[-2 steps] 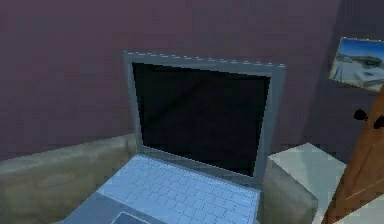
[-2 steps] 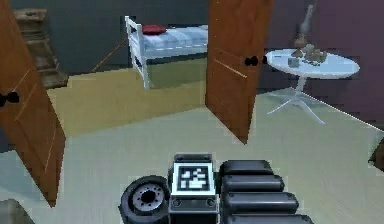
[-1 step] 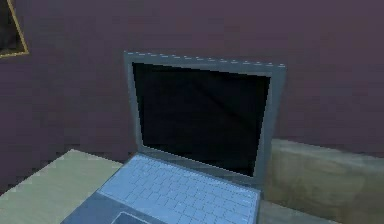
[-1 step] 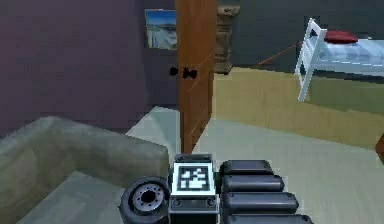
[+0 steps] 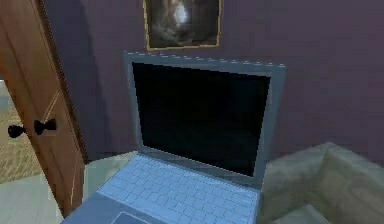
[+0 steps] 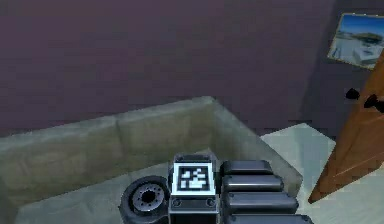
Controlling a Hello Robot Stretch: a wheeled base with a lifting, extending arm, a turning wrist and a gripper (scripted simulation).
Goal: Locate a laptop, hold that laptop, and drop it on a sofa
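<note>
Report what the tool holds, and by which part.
Cannot be told: the far end of the tool is not made out against the grey cushioned sofa. The open pale blue laptop, screen dark, sits mid forward view.

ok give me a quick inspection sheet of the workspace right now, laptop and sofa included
surface: pale floor past the sofa's end
job's things: laptop with lid up and dark screen, close in the forward view; grey-green sofa against the wall
clutter: nothing seen
gripper: gripper low in the arm side view, sofa behind it; cannot tell whether it holds anything
cables: nothing seen
surroundings: purple wall, wooden door with dark knobs, framed picture
</note>
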